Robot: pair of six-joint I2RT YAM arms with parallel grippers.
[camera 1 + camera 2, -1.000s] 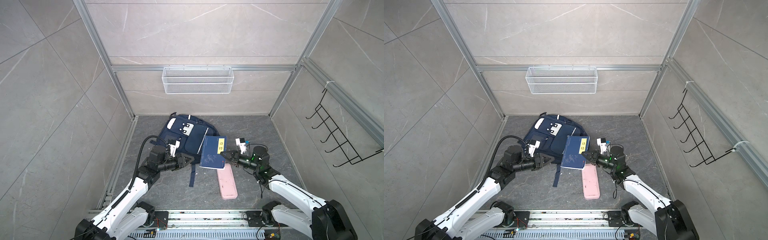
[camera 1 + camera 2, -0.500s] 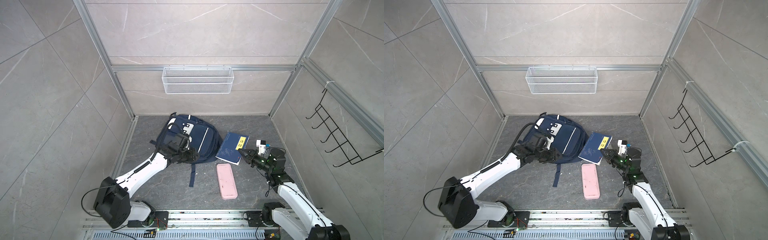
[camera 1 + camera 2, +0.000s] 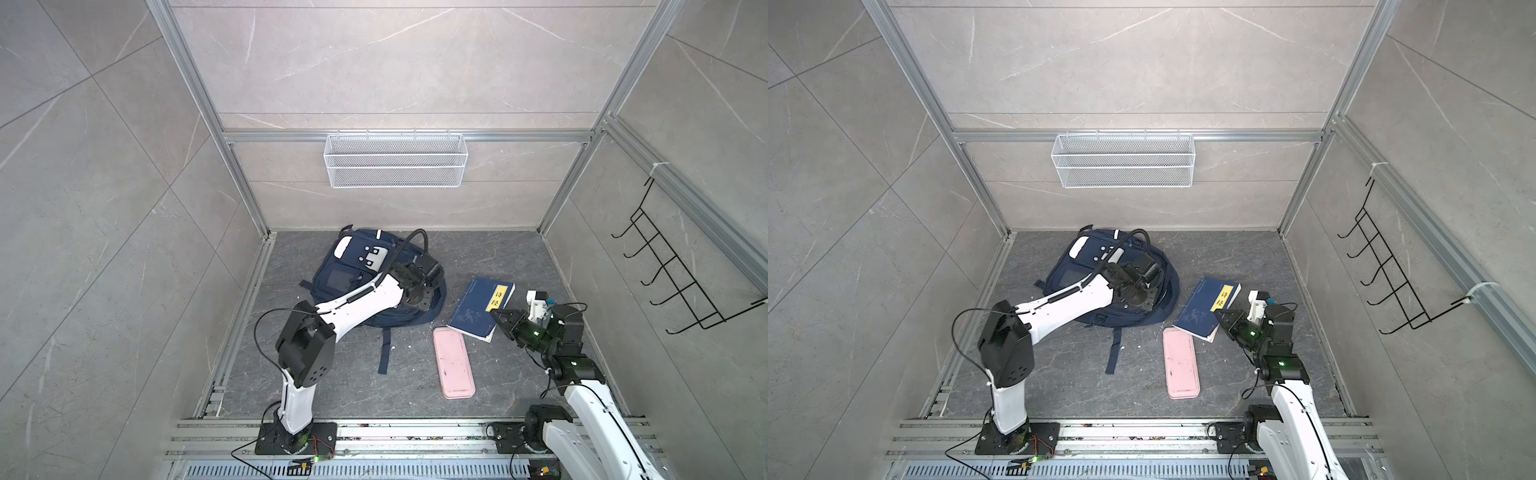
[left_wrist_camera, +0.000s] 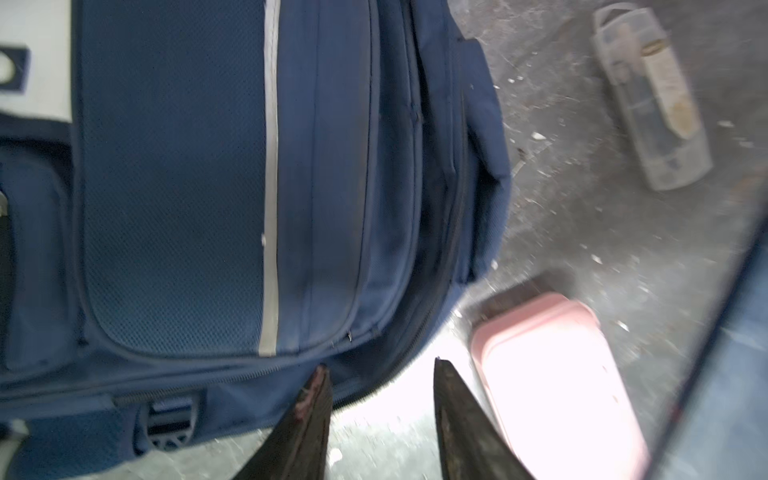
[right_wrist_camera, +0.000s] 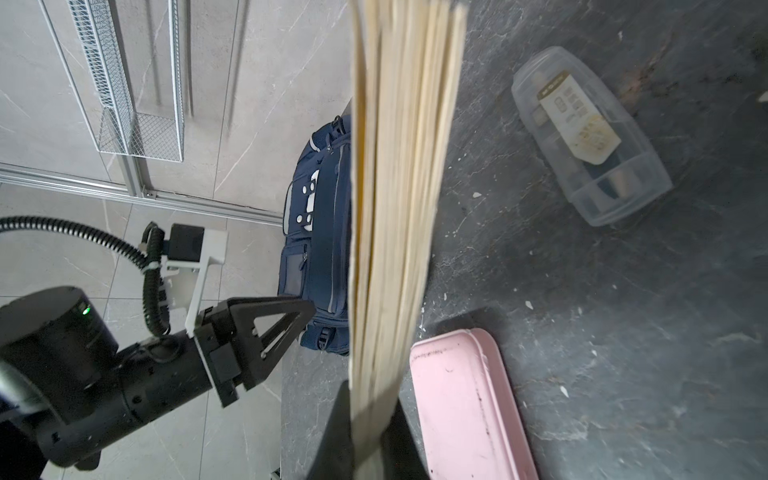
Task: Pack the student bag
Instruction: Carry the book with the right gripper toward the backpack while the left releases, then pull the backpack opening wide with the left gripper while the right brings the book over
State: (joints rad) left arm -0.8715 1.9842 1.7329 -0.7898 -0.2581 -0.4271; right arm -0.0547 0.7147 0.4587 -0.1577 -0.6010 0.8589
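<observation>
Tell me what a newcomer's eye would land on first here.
The navy student bag lies at the back of the grey floor, and the left gripper is open over its near right corner. To its right, the right gripper is shut on the page edge of a navy book with a yellow label. A pink case lies flat beside the book, nearer the robot.

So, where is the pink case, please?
In both top views the pink case lies on the floor, right of centre, just below the blue book.

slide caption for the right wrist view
Right gripper shut on the book, pages edge-on; pink case and student bag lie beyond.
</observation>
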